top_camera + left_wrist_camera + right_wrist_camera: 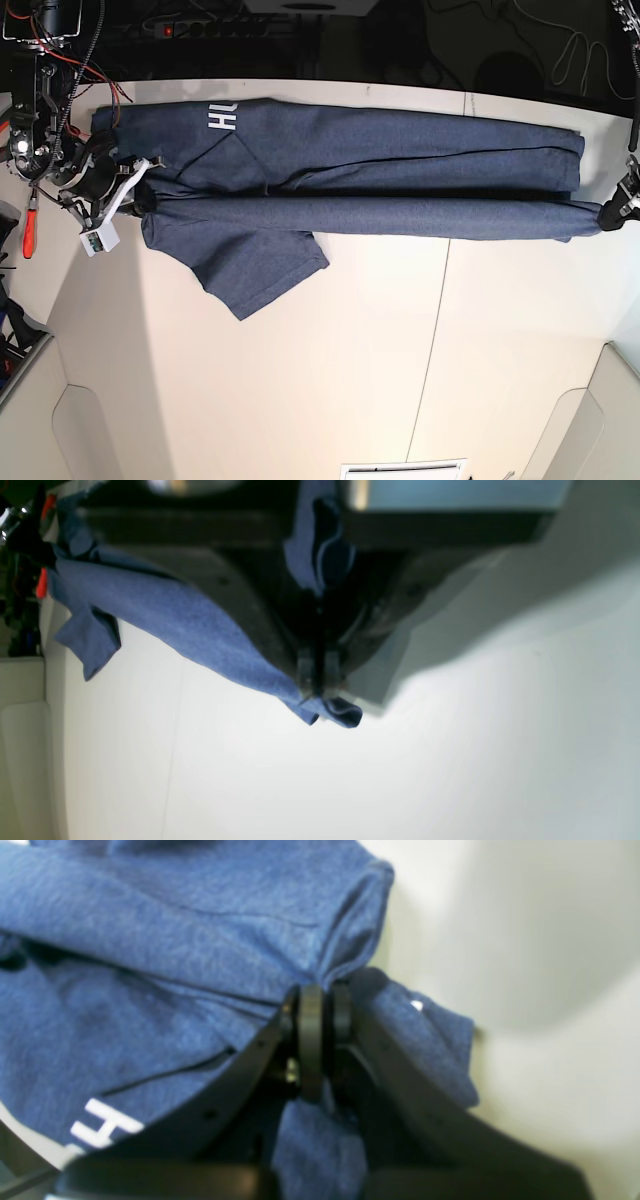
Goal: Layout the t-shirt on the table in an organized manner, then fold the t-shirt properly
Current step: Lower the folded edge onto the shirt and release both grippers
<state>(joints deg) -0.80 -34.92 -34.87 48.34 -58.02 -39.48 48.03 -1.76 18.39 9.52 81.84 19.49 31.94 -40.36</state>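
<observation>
Both tools are clamped on cloth. Our left tool (317, 680) pinches one end of the heathered navy-blue cotton t-shirt (360, 170), and our right tool (315, 1012) pinches the other end, near the white block lettering (221, 118). Between them the shirt is stretched in a long band across the far part of the wide matte white counter (330, 380), its long axis running straight from one tool to the other. One sleeve (250, 265) hangs toward the near side, closer to the right tool. We judge the next move must lay both ends down about where they are and let them go.
</observation>
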